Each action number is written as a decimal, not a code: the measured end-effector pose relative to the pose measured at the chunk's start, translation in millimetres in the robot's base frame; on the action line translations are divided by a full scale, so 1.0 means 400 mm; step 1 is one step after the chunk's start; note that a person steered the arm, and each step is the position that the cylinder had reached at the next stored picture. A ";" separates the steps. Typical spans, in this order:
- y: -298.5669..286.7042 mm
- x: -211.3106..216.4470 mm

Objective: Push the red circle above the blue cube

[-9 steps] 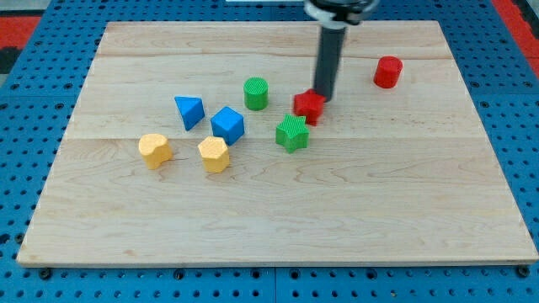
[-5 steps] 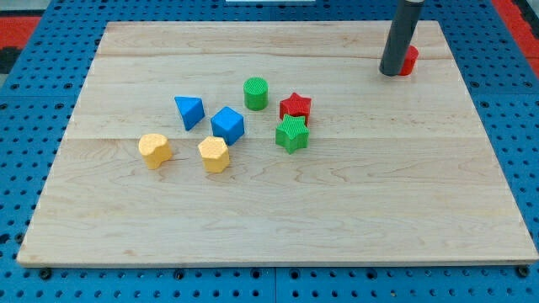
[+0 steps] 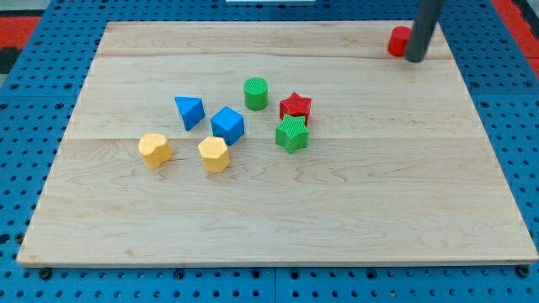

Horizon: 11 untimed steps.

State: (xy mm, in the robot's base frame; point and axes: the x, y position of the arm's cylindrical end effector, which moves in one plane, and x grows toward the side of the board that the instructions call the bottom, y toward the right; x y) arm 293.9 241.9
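The red circle (image 3: 398, 40) lies near the board's top right corner, partly hidden by the rod. My tip (image 3: 415, 59) stands at its right side, touching or nearly touching it. The blue cube (image 3: 227, 124) sits left of the board's middle, far to the left of and below the red circle.
A blue triangle (image 3: 189, 111) lies left of the cube. A green circle (image 3: 256, 93), a red star (image 3: 296, 107) and a green star (image 3: 292, 133) lie to its right. Two yellow blocks (image 3: 155, 149) (image 3: 214, 154) lie below it. The wooden board (image 3: 278, 219) ends just right of my tip.
My tip left the red star, went to the top right, passed the red circle and now stands on its right. The red circle has shifted up, toward the board's top edge.
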 end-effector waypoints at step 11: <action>-0.704 0.005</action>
State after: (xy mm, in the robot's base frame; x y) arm 295.9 -39.6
